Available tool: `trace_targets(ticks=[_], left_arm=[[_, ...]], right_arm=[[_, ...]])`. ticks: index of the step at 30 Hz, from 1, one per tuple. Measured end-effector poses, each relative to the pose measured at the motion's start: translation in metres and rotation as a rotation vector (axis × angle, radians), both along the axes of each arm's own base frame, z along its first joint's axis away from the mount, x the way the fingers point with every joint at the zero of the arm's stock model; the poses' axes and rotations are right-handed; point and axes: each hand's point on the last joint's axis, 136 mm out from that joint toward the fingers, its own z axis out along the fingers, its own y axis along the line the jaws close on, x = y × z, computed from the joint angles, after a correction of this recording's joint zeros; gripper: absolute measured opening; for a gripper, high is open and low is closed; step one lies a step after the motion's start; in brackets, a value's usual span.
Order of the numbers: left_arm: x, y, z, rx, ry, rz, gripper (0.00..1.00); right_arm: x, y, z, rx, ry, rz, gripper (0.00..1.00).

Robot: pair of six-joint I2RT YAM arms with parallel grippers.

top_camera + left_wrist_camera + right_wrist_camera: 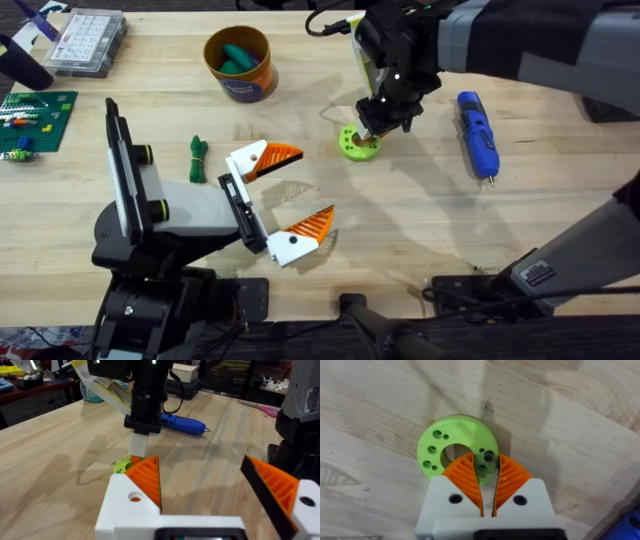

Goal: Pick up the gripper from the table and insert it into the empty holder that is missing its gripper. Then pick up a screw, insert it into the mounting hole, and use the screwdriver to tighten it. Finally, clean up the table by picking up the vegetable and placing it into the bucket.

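Note:
The holder (150, 212), my own left arm, ends in a black crossbar (243, 205) carrying two white finger pieces with orange tips (262, 160) (303, 234). They form my left gripper (316, 182), open over bare wood and facing the right arm in the left wrist view (197, 460). My right gripper (486, 457) hangs over the lime-green holed disc (440, 447), its pads almost touching. A small dark screw head (488, 456) sits in the disc just at their tips. The blue screwdriver (477, 133) lies to the right. The dark green vegetable (197, 158) lies left of the crossbar. The orange bucket (240, 62) stands at the back.
Teal-green pieces lie inside the bucket. A clear parts box (88, 40) and a green brick plate (35, 118) sit at the far left. Scissors (265, 408) lie beyond the screwdriver. The table (420, 230) is bare in front of the disc.

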Motion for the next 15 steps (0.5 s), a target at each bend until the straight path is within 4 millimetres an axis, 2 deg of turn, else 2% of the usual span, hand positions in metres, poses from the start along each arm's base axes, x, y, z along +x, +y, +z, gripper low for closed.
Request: trace_targets(ticks=[15], left_arm=[[0.0001, 0.0000, 0.0001, 0.000, 0.000, 0.000, 0.986]], right_arm=[[0.0009, 0.0015, 0.0002, 0.007, -0.003, 0.001, 0.090]])
